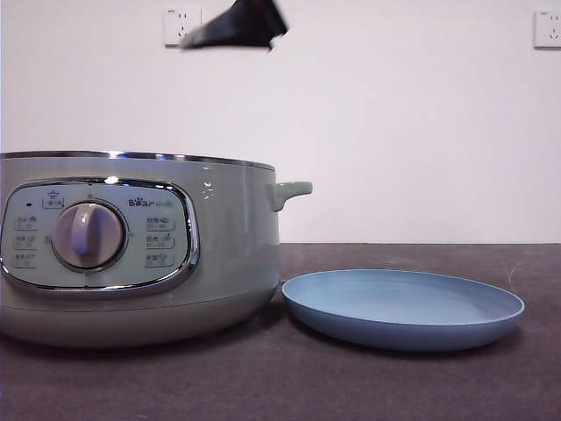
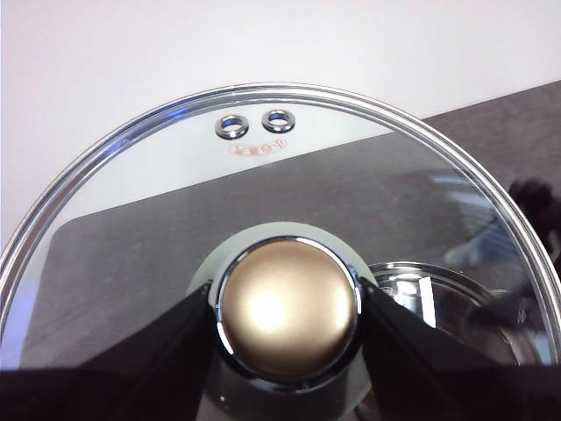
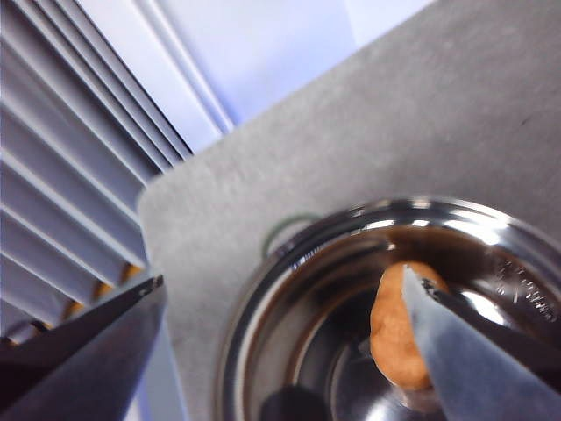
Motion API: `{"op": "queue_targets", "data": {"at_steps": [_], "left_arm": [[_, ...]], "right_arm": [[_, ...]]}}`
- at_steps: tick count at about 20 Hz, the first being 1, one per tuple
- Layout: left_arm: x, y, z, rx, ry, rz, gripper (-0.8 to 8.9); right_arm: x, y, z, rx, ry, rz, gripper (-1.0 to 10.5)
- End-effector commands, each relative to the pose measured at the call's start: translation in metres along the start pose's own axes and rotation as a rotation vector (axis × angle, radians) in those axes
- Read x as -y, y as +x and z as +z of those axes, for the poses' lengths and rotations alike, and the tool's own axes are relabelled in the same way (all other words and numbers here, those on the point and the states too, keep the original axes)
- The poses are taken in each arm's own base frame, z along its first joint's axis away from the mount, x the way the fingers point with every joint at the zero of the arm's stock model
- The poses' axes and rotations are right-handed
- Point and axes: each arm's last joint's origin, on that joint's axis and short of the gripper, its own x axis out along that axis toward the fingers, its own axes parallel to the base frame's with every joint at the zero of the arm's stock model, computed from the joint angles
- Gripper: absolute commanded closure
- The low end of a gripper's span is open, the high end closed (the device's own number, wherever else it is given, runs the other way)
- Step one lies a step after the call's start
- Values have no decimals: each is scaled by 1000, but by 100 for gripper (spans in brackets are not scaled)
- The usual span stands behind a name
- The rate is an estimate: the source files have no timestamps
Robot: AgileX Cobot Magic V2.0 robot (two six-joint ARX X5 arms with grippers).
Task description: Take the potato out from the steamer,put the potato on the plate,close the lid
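Observation:
The pale-green steamer (image 1: 228,228) stands at the left of the table without its lid. The light-blue plate (image 1: 403,307) lies empty just to its right. My left gripper (image 2: 287,303) is shut on the knob of the glass lid (image 2: 131,219) and holds it up in the air, out of the front view. My right gripper (image 3: 283,274) is open above the steamer's chrome rim (image 3: 237,333). The orange-brown potato (image 3: 394,338) lies inside, partly hidden by one jaw. The blurred black tip at the top of the front view (image 1: 237,24) is the right gripper.
The steamer's side handle (image 1: 289,191) juts out toward the plate. The dark grey tabletop (image 1: 394,386) runs in front of both. Wall sockets (image 1: 182,24) sit on the white wall behind. White slats (image 3: 61,175) stand beyond the table's edge.

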Motion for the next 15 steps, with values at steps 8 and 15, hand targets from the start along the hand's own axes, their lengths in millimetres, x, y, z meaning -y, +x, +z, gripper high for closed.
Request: {"op": "queue_targets", "data": {"at_steps": [8,15], "left_arm": [[-3,-7,3,41,-18,29,822],[-3,-7,1,19,-10,28,822]], "right_arm": [[-12,71,-19,-53,-148,-132,433],[1,118,-41,-164,-164,-276,442]]}}
